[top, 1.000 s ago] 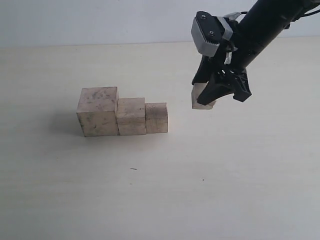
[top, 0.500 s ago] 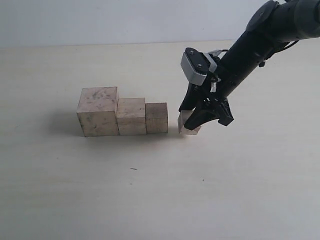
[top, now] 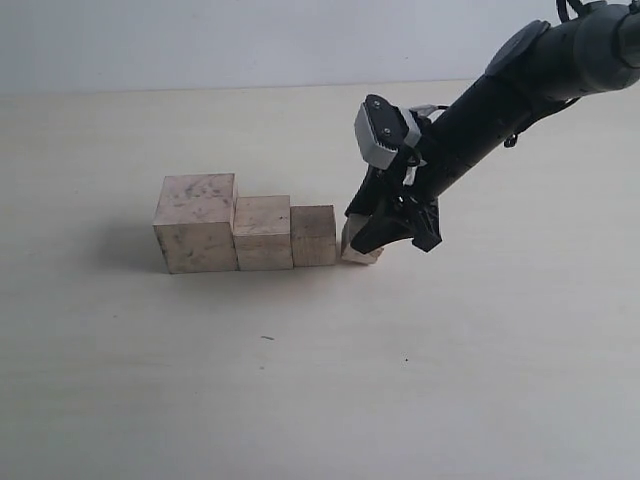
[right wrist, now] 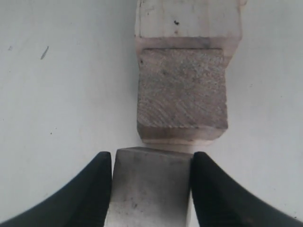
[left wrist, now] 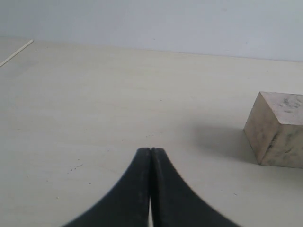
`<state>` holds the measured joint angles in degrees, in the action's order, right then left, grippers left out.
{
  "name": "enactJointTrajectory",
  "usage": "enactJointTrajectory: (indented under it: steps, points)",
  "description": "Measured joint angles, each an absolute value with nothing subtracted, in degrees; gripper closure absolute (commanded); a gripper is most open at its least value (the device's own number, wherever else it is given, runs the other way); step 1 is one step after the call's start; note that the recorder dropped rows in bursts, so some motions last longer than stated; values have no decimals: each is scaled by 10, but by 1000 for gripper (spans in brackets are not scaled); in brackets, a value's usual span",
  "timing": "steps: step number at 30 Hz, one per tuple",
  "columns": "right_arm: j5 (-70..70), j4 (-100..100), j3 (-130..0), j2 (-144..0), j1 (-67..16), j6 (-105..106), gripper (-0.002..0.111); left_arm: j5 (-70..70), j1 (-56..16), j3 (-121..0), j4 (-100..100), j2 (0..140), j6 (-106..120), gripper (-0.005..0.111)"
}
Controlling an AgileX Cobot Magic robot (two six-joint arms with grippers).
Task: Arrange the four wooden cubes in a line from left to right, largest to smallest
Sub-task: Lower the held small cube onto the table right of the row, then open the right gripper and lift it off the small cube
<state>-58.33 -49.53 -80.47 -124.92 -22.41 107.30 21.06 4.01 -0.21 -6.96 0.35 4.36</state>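
Right claw (top: pixel 385 238) gripping smallest cube (top: pixel 358 250), holding it tilted, low over table (top: pixel 300 380). Third cube (top: pixel 313 235) sitting just ahead of claw, nearly touching. Risking: tilted corner catching, cube landing crooked; forward push shoving third cube askew.

The right arm (top: pixel 510 85) slants downward, wrist bent so the right gripper (top: pixel 388 235) points down; its fingers (right wrist: pixel 94 189) stand partly apart, pressed against opposite sides of a cube (right wrist: pixel 150 189) between them. The left gripper (left wrist: pixel 150 153) has its fingers (left wrist: pixel 135 189) pressed together, nothing between them
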Motion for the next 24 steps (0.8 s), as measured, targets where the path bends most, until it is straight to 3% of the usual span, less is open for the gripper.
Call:
enactJointTrajectory:
  steps: [3, 9, 12, 24]
  points:
    - [-583, -496, -805, -1250, -224, 1073, 98, 211, 40, -2, -70, 4, 44, 107]
    - [-583, -496, -805, -1250, -224, 1065, 66, 211, 40, -2, -70, 4, 44, 107]
    - [-583, -496, -805, -1250, -224, 1056, 55, 211, 40, -2, -70, 4, 44, 107]
    - [-565, -499, -805, -1233, -224, 1030, 51, 211, 40, -2, -70, 4, 44, 107]
